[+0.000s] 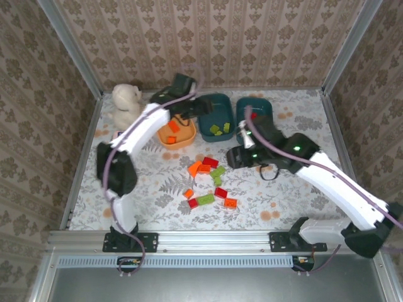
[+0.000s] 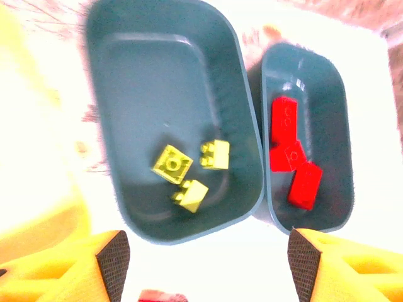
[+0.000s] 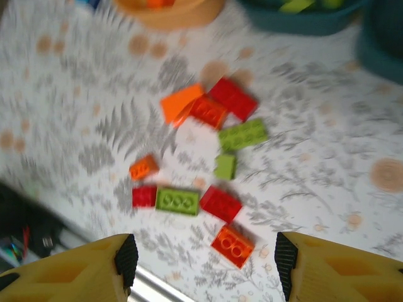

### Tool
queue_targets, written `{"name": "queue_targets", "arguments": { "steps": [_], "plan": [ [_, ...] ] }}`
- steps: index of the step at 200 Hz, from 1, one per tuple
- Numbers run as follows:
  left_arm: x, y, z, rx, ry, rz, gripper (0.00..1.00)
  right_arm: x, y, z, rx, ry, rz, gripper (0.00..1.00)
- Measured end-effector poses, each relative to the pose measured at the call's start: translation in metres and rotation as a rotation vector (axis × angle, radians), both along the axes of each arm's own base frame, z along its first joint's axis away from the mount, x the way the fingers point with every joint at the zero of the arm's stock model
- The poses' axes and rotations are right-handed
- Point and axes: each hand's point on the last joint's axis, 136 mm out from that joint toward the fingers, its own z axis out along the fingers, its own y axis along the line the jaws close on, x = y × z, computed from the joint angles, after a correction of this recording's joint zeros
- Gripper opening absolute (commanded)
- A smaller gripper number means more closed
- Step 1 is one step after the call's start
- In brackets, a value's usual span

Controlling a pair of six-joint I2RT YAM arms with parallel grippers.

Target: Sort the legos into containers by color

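Left claw: spread wide, released, grasping nothing. It hangs above the near rims of two tubs standing side by side. The left dark teal rounded plastic tub contains three light green plastic bricks. The right dark teal tub contains red plastic bricks.

Right claw: spread wide, empty, above the floral counter. Loose red, orange and green bricks lie clustered there. The orange plastic tub stands left of the teal pair.
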Motion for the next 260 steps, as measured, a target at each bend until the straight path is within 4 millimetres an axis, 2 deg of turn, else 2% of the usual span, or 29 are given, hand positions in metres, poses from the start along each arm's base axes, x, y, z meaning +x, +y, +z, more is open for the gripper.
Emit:
{"name": "queue_targets", "arguments": {
  "steps": [12, 25, 56, 70, 95, 122, 154, 179, 221, 260],
  "plan": [
    [-0.015, 0.037, 0.018, -0.03, -0.032, 0.077, 0.71, -0.011, 0.027, -0.02, -0.043, 0.026, 0.119, 0.66],
    [-0.038, 0.071, 0.022, -0.044, -0.034, 0.151, 0.71, -0.023, 0.051, -0.045, -0.104, 0.06, 0.229, 0.67],
    [-0.109, 0.146, -0.005, -0.016, 0.027, 0.332, 0.72, -0.048, 0.096, -0.115, -0.231, 0.173, 0.411, 0.68],
    [-0.141, 0.173, -0.009, -0.003, 0.031, 0.399, 0.72, -0.06, 0.11, -0.144, -0.283, 0.211, 0.469, 0.68],
    [-0.188, 0.204, 0.005, -0.028, -0.012, 0.478, 0.72, -0.076, 0.128, -0.182, -0.359, 0.267, 0.519, 0.68],
    [-0.216, 0.218, 0.01, -0.038, -0.021, 0.511, 0.72, -0.074, 0.14, -0.204, -0.393, 0.3, 0.479, 0.69],
    [-0.23, 0.224, 0.0, -0.005, 0.028, 0.518, 0.72, -0.067, 0.143, -0.205, -0.391, 0.299, 0.423, 0.68],
    [-0.237, 0.226, -0.003, 0.008, 0.045, 0.519, 0.72, -0.062, 0.152, -0.206, -0.373, 0.293, 0.399, 0.66],
    [-0.24, 0.227, -0.005, 0.015, 0.057, 0.519, 0.72, -0.06, 0.153, -0.217, -0.39, 0.303, 0.374, 0.62],
    [-0.24, 0.226, -0.006, 0.013, 0.063, 0.513, 0.71, -0.056, 0.156, -0.216, -0.391, 0.291, 0.369, 0.58]
  ]
}}
